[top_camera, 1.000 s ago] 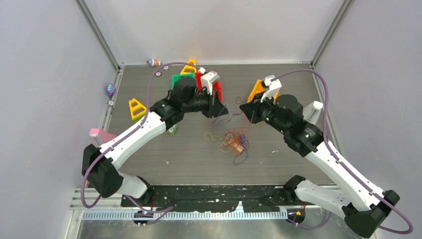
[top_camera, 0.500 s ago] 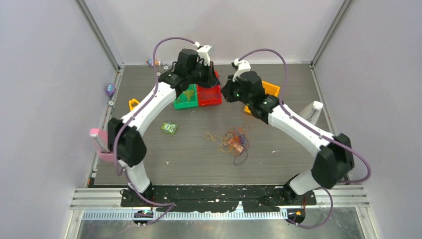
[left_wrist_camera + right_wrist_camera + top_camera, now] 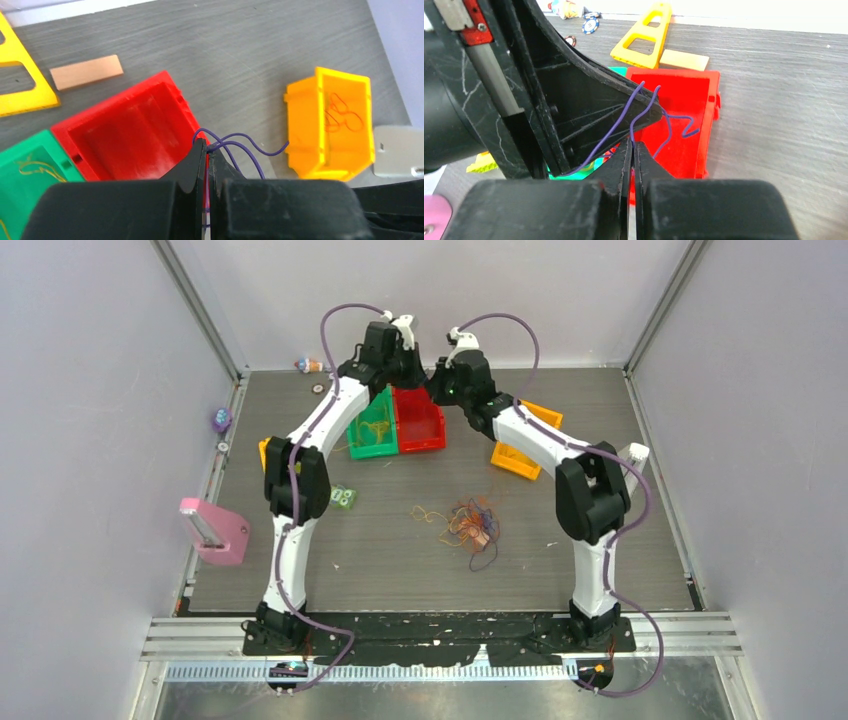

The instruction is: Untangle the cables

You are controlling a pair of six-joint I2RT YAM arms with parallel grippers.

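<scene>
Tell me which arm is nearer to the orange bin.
Right. The right arm passes over the orange bin; the left arm is farther left, past the red bin.

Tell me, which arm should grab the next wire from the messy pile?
Probably the right. The pile sits a bit nearer the right arm than the left arm. Both the left hand and right hand are pinching purple wires above the red box, so either must let go first.
</scene>
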